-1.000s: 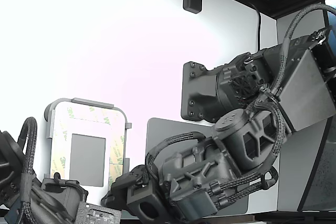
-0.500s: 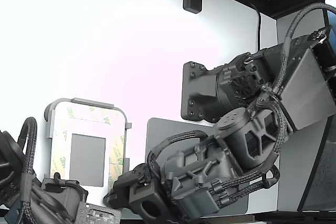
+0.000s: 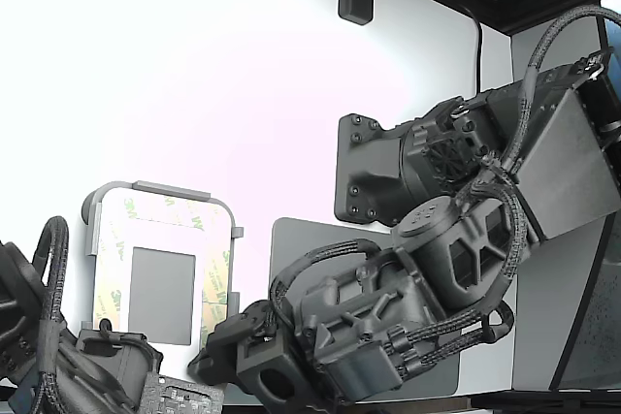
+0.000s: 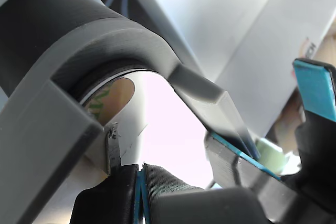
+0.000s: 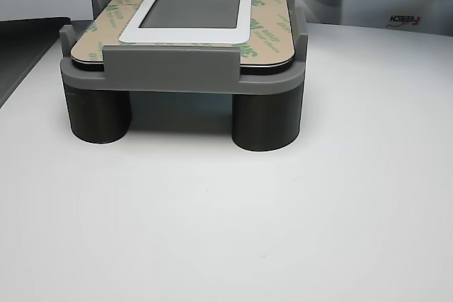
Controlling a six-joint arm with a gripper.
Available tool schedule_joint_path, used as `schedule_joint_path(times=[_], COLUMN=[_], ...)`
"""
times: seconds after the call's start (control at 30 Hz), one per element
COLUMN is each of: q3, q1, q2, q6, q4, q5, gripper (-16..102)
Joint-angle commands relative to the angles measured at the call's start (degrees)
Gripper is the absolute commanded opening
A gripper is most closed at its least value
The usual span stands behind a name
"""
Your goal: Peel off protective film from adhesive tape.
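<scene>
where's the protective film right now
The protective film still lies on the light-grey plate at the exterior view's lower left, framing the grey rectangle, just left of the gripper.

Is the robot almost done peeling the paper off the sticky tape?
Not yet. Nothing looks peeled: the protective film with its green logos lies flat all around the grey rectangle on the plate. In hand: the hand sits right at a corner of the plate, its tips pressed together, though I cannot tell whether they pinch the film. All the peeling is left.
</scene>
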Motion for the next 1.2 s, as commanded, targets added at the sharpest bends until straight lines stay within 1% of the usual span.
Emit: schedule_joint_path(times=[0.0,0.53,1.17], q3=[-0.8,2.3,3.9], q1=[-1.1,-2.6,-4.1], q2=[0.8,1.6,2.2], q6=[-0.2,-0.8,-1.8], q4=[-0.5,-3.1,-4.3], q5=[-0.2,-1.3,-2.1], gripper=[-11,-11,-11])
